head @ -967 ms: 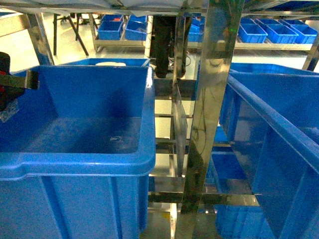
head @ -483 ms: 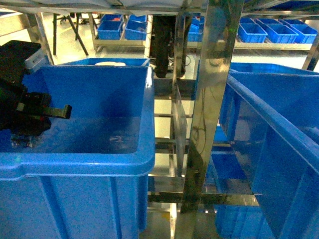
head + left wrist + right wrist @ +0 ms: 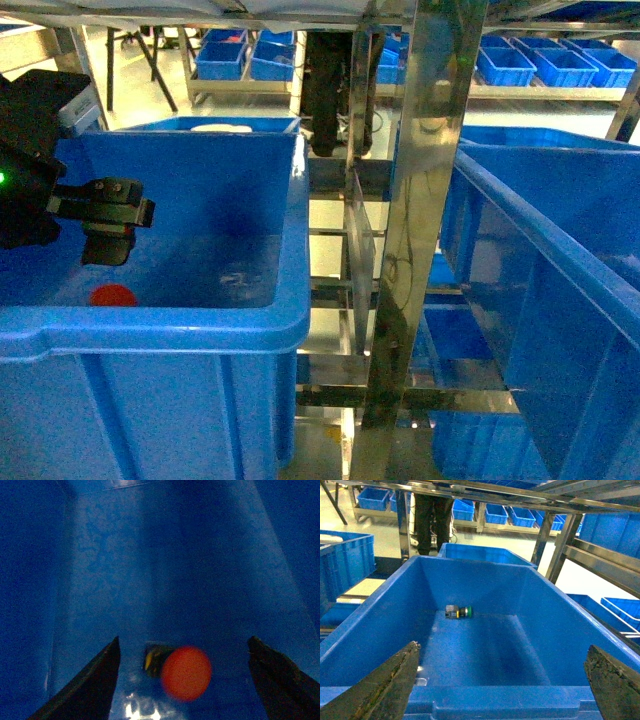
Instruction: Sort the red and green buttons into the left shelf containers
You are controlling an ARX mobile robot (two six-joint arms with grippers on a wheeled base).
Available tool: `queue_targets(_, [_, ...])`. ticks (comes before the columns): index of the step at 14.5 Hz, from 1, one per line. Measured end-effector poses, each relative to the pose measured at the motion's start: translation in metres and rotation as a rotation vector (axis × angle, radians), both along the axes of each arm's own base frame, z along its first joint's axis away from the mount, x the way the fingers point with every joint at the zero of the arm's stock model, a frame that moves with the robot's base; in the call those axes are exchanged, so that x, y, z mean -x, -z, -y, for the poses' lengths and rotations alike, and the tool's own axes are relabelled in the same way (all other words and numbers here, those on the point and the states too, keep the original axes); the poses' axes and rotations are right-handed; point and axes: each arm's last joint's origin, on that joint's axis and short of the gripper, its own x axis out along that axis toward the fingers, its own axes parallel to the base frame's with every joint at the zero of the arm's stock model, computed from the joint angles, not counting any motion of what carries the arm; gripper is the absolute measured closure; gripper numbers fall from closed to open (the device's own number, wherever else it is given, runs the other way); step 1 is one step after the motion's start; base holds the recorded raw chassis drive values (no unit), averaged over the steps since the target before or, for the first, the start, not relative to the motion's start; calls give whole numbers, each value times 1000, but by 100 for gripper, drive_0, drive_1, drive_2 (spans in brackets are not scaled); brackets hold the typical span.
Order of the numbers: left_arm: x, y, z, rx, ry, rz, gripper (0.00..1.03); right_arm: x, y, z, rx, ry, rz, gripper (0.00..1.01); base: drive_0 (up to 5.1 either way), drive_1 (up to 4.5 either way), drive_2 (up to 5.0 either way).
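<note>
One red button (image 3: 185,673) on the blue bin (image 3: 200,325) floor, cap facing up, under the released left tool (image 3: 182,680).

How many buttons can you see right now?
2: a red button on the floor of the left bin under the open left pincer; a green-capped one in another bin. Others may be hidden.

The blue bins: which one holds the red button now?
The left blue bin, under the open left gripper; the red button lies on its floor. The right bin holds a green-capped button.
</note>
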Motion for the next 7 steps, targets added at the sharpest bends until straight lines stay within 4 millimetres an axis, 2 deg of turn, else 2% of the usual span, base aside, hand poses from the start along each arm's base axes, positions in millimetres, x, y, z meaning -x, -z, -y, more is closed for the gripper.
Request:
queue_targets(2, [0, -5, 1, 24, -4, 25, 3, 0, 0, 0, 0, 0, 0, 3, 0, 0, 0])
queue_targets(5, [17, -13, -5, 100, -22, 121, 5, 0, 0, 0, 0, 0, 0, 3, 0, 0, 0])
queue_targets(7, [36, -17, -13, 128, -46, 172, 5, 0, 0, 0, 0, 0, 0, 3, 0, 0, 0])
